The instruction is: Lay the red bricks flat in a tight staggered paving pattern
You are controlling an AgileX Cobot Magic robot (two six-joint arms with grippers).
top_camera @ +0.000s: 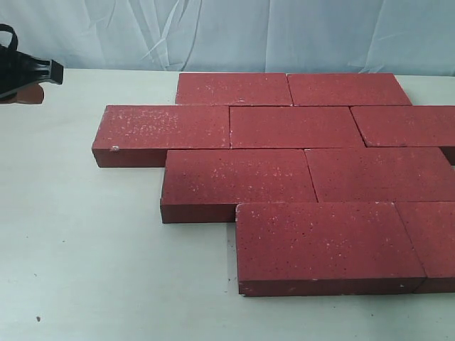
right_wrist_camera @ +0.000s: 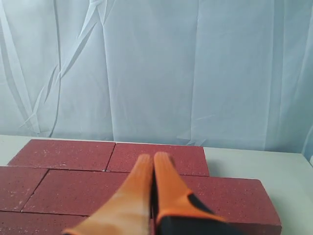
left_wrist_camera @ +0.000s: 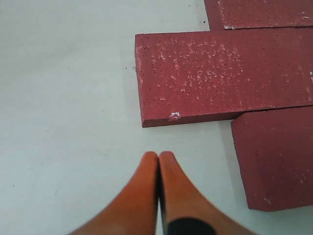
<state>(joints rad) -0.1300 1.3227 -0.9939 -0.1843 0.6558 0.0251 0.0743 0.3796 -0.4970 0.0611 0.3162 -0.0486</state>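
Backdrop (top_camera: 106, 35): pale blue cloth, creased in long folds, is seen hung across the whole back of the scene.
Tabletop (top_camera: 85, 249): a pale, greenish-white surface is seen, bare on its left part and covered by bricks from the middle to the right edge.
Left claw (left_wrist_camera: 159, 157): its two orange fingers are pressed together along their length and nothing is gripped between them. It is held over bare tabletop, near the front corner of the leftmost brick but apart from it. In the exterior view only a black part and an orange fingertip are caught at the far left edge.
Leftmost brick (top_camera: 167, 128): it is laid flat in the second row from the back and juts farther left than any other. A white chip (left_wrist_camera: 173, 116) is seen at its front left corner, and pale speckles are spread over its top.
Red bricks (top_camera: 295, 126): nine are counted in the exterior view, all laid flat in four rows: two at the back, then three, then two, then two at the front. Those at the right edge are cut off by the frame.
Fit: ends and sides are set touching, with only thin dark lines between them. End seams are offset from row to row, so a stepped left edge is formed.
Right claw (right_wrist_camera: 153, 159): its orange fingers are closed against each other with nothing gripped. It is held high in front of the back rows and pointed toward the cloth.
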